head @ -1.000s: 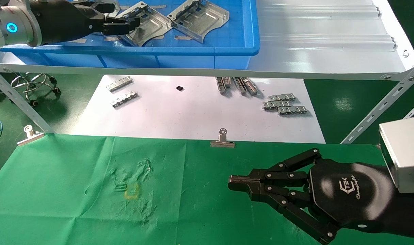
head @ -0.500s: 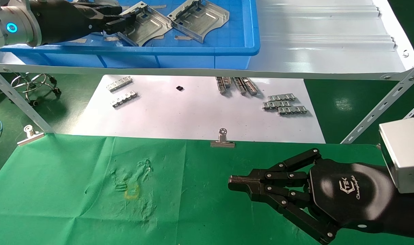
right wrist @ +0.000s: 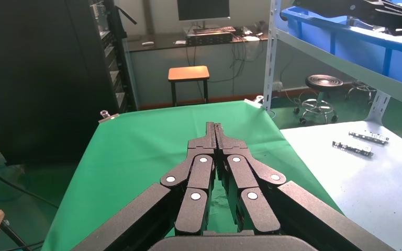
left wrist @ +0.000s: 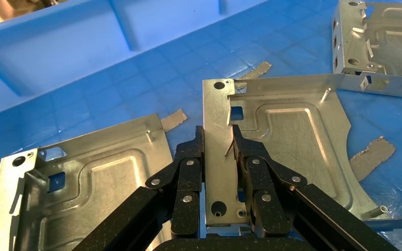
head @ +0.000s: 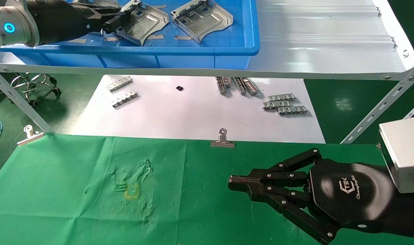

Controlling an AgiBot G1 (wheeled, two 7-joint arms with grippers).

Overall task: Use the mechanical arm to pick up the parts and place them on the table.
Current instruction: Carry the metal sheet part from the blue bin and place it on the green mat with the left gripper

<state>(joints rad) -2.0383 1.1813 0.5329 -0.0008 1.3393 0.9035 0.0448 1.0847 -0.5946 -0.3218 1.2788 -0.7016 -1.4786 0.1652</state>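
Note:
My left gripper point(head: 121, 18) reaches into the blue bin point(head: 193, 51) and is shut on the upturned edge of a silver bracket point(head: 145, 21). In the left wrist view the black fingers point(left wrist: 188, 162) clamp that edge strip, gripper point(left wrist: 217, 137), with the bracket's plate point(left wrist: 293, 141) beyond. A second bracket point(head: 202, 17) lies apart from it, also in the left wrist view point(left wrist: 382, 42). A third bracket point(left wrist: 94, 178) lies beside the gripper. My right gripper point(head: 231, 180) hovers shut and empty over the green table point(head: 74, 190), also in the right wrist view point(right wrist: 215, 126).
The bin stands on a silver-grey shelf point(head: 312, 41) above the table. Below lies a white sheet point(head: 193, 115) with toothed strips point(head: 284, 103). A binder clip point(head: 222, 141) holds the cloth's far edge. A faint yellow mark point(head: 132, 192) shows on the cloth.
My left gripper has closed on the bracket's edge. The bracket has shifted only slightly in the bin. The right arm has not moved.

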